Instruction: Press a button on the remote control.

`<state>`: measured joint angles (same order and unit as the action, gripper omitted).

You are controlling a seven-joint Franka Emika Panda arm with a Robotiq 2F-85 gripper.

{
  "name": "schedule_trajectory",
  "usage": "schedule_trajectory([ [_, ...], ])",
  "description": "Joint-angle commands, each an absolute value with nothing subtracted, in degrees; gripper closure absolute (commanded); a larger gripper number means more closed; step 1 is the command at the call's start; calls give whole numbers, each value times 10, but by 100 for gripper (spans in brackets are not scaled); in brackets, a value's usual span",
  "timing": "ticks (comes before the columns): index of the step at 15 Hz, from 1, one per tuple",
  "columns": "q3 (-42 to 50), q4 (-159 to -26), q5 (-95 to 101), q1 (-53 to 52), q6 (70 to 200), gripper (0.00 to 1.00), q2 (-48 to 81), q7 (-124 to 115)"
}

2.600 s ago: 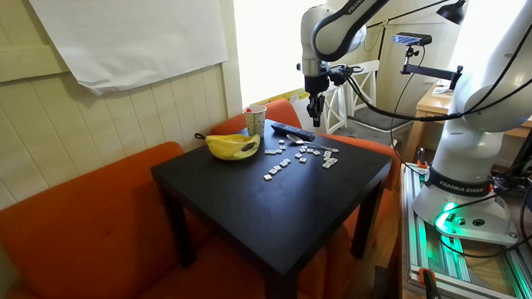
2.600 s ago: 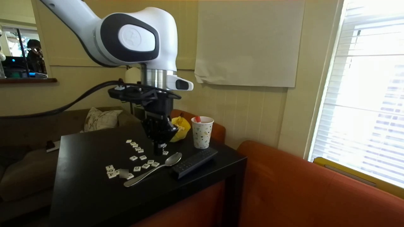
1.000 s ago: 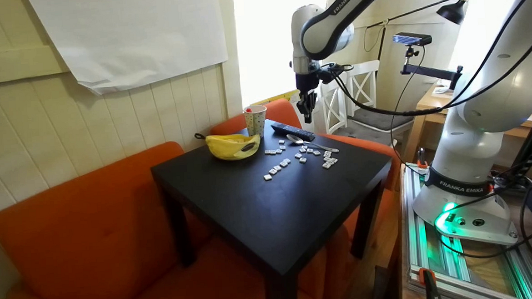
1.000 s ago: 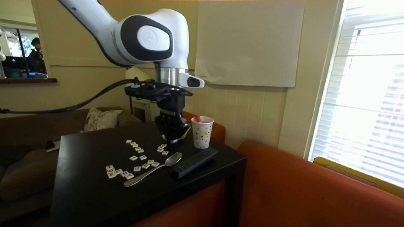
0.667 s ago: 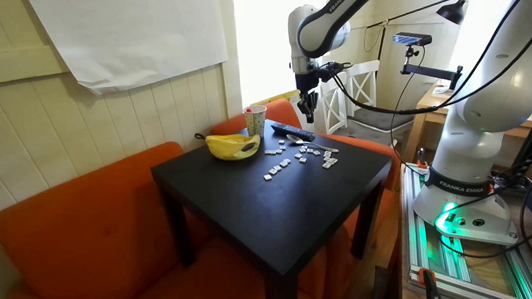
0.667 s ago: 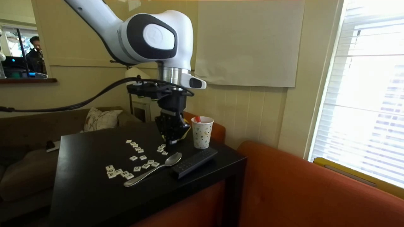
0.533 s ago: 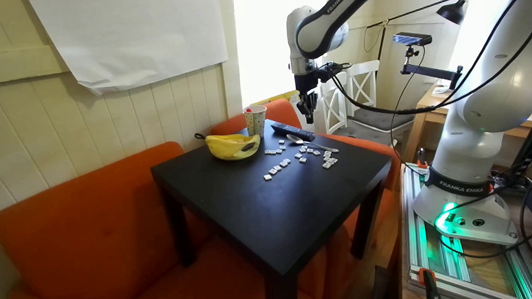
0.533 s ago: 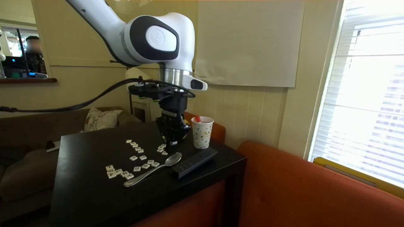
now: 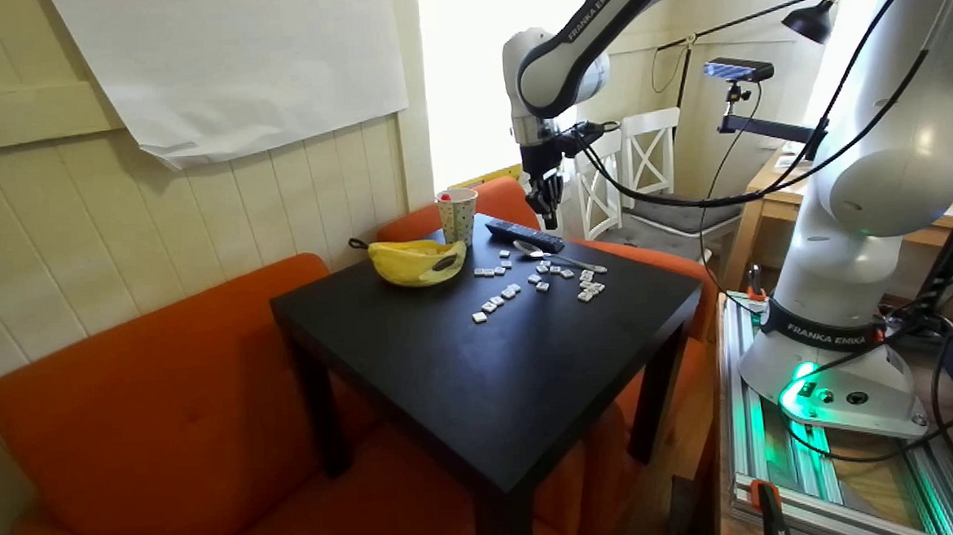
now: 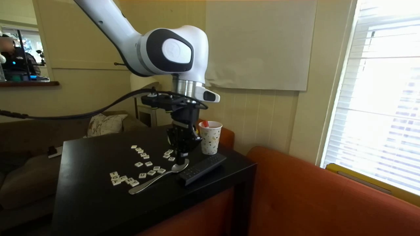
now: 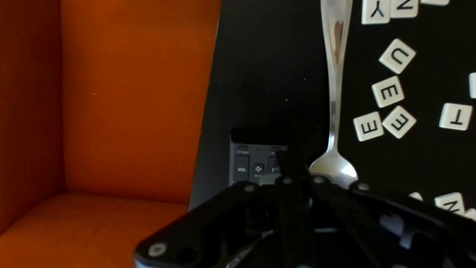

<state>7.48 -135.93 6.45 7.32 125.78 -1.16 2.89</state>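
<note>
Black table (image 9: 441, 375); arm (image 10: 174, 50) bent, jaws together, pointing down near remote (image 10: 203, 168).

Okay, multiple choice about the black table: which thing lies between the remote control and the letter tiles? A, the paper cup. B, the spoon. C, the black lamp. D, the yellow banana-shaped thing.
B: the wrist view shows the spoon lying with the remote control on one side of it and the letter tiles on the other.
</note>
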Motion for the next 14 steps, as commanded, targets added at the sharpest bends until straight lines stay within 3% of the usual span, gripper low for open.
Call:
schedule_trajectory([
  [1,75,-1338,73,74,1251,100,15,14],
  [14,80,-1315,83,74,1243,100,54,-5],
])
